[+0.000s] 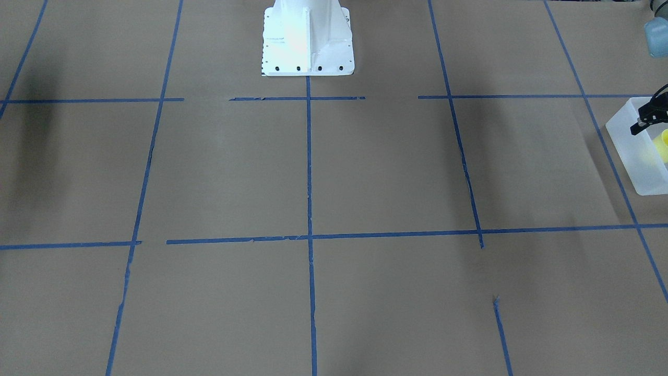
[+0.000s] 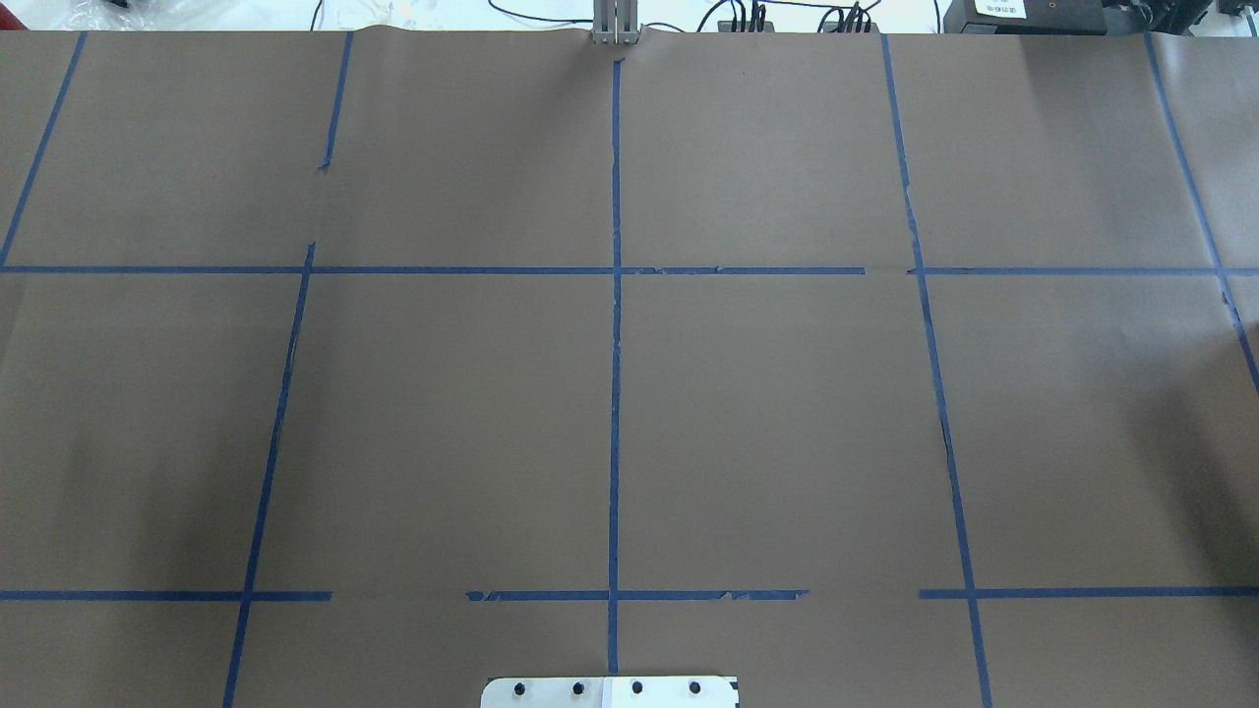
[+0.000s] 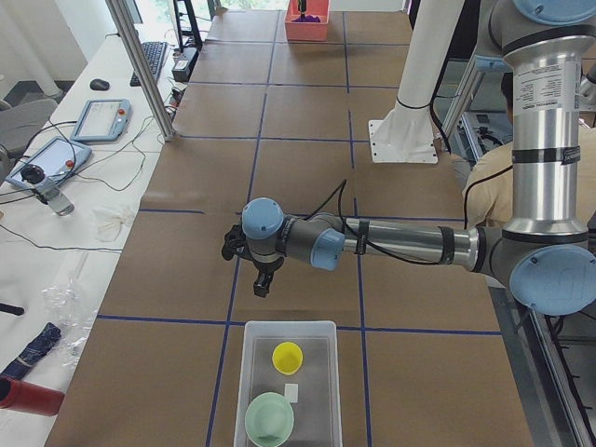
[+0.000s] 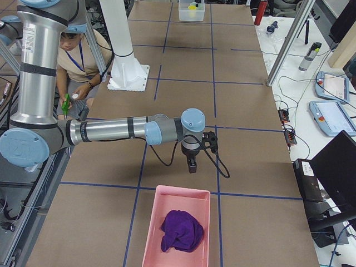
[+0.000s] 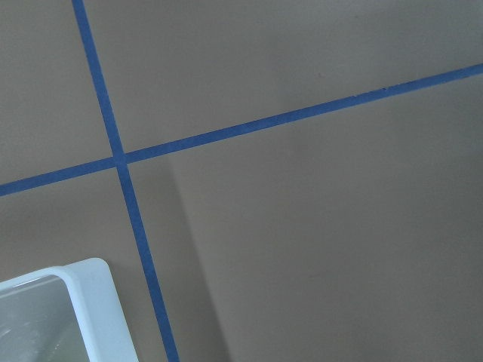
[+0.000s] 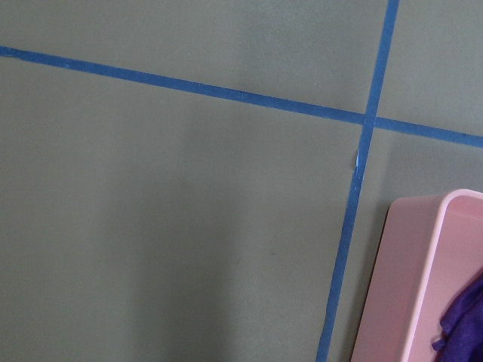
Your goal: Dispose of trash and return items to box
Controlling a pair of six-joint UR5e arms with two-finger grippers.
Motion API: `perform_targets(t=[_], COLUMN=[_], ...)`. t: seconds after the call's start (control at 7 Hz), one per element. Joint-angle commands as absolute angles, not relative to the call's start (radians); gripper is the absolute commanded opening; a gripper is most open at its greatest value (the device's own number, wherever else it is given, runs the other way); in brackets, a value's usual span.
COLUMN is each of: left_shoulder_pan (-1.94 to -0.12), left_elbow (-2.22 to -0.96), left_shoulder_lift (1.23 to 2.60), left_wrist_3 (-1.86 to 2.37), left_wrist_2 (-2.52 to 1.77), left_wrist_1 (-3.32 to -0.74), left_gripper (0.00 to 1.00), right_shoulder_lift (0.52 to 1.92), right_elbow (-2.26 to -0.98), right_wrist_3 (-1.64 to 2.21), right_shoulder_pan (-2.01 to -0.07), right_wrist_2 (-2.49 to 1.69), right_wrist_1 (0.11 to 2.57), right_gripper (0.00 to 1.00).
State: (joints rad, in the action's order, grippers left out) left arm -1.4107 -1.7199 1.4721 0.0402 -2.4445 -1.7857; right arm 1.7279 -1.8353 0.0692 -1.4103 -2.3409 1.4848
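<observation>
The frosted white box (image 3: 248,371) stands on the table at its end on my left. In it the yellow cup (image 3: 287,357) and the mint-green bowl (image 3: 269,419) stand upright, with a small white label (image 3: 291,392) between them. My left gripper (image 3: 264,287) hangs, pointing down, just beyond the box's far rim and above the table; it is open. The front view shows the box (image 1: 634,167) and part of the cup (image 1: 665,141) at its right edge. My right gripper (image 4: 192,165) hangs near a pink bin (image 4: 151,225); it is open.
The pink bin holds a crumpled purple cloth (image 4: 181,231) at the table's end on my right. The right wrist view shows the bin's corner (image 6: 411,286). The left wrist view shows the box's corner (image 5: 94,302). The white pedestal (image 1: 308,42) stands at mid-table. A seated operator (image 4: 75,61) is behind the robot.
</observation>
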Motion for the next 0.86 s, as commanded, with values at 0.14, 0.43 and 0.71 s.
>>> perform_targets(t=[0.14, 0.43, 0.71], left_shoulder_pan=[-1.449, -1.567, -1.598], left_elbow=[-1.729, -1.785, -1.756], left_shoulder_lift=[1.483, 1.506, 1.526], left_wrist_3=[0.040, 0.028, 0.032], left_wrist_2=[-2.442, -2.371, -2.321], left_wrist_1=[-1.690, -1.520, -1.555], left_gripper=[1.00, 1.00, 1.00], right_shoulder_lift=[1.723, 1.715, 1.720], right_elbow=[-1.838, -1.838, -1.842], right_wrist_3=[0.069, 0.069, 0.069], right_shoulder_pan=[-1.417, -1.417, -1.419], right_wrist_2=[-2.338, -2.342, -2.351], right_wrist_1=[1.485, 1.486, 1.485], right_gripper=[1.00, 1.00, 1.00])
